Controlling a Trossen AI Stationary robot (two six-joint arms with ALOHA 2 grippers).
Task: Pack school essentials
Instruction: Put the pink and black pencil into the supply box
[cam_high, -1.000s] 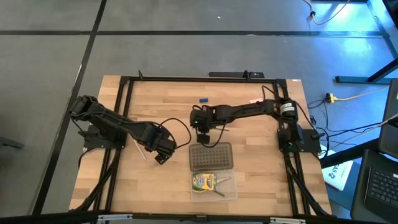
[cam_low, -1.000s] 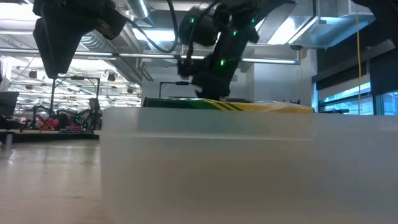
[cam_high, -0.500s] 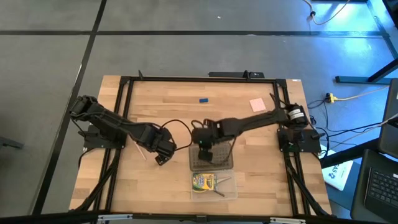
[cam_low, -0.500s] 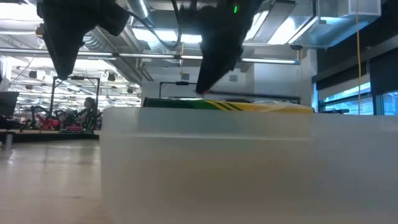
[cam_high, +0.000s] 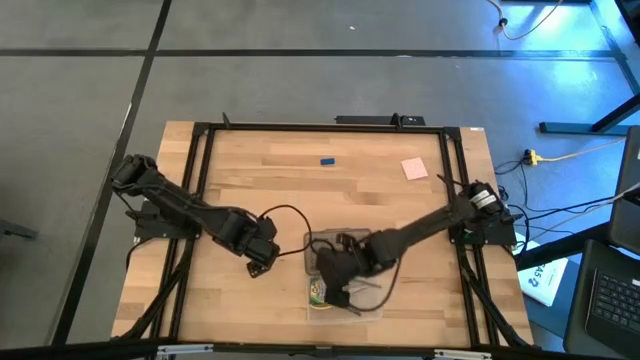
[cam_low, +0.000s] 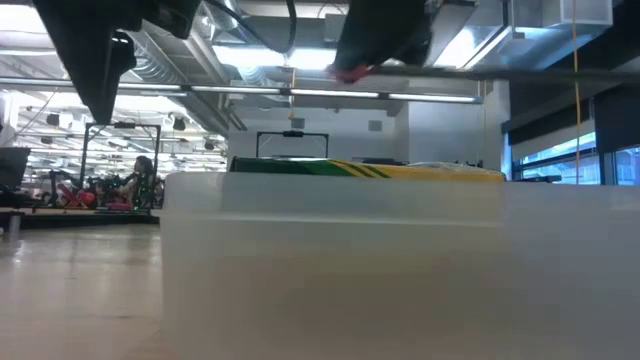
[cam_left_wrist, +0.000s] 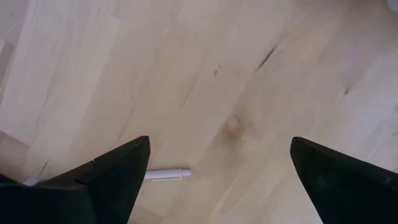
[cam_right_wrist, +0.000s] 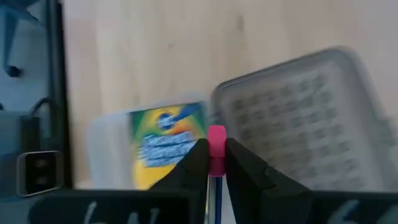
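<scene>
My right gripper (cam_high: 338, 290) hangs over the clear plastic case (cam_high: 372, 300) near the table's front edge, shut on a pencil with a pink end (cam_right_wrist: 216, 138). The green-yellow crayon box (cam_right_wrist: 166, 142) lies inside the case. The grey dotted lid (cam_right_wrist: 298, 118) lies flat on the table just beyond the case. My left gripper (cam_left_wrist: 221, 168) stands open above bare wood left of the lid, with a pale pencil (cam_left_wrist: 168, 175) lying below it. The blue eraser (cam_high: 326, 160) and the pink pad (cam_high: 414, 169) lie far back on the table. My right gripper pinches the pencil between its two fingers just below the pink end (cam_right_wrist: 216, 163), which sticks out past the fingertips. The fingers slant down toward the case and cross the pencil. The pencil is lifted clear, above the crayon box.
The black frame rails (cam_high: 200, 200) run along the table's left, right and far sides. In the low view the case's cloudy wall (cam_low: 340, 270) fills the foreground, with the crayon box's top (cam_low: 360, 168) showing above it.
My right gripper has swung from the table's far middle toward the near edge, passing over the lid to a spot above the case. It has risen, rolled, and stayed shut on the pencil. My left gripper has shifted a little toward the near edge, still open.
</scene>
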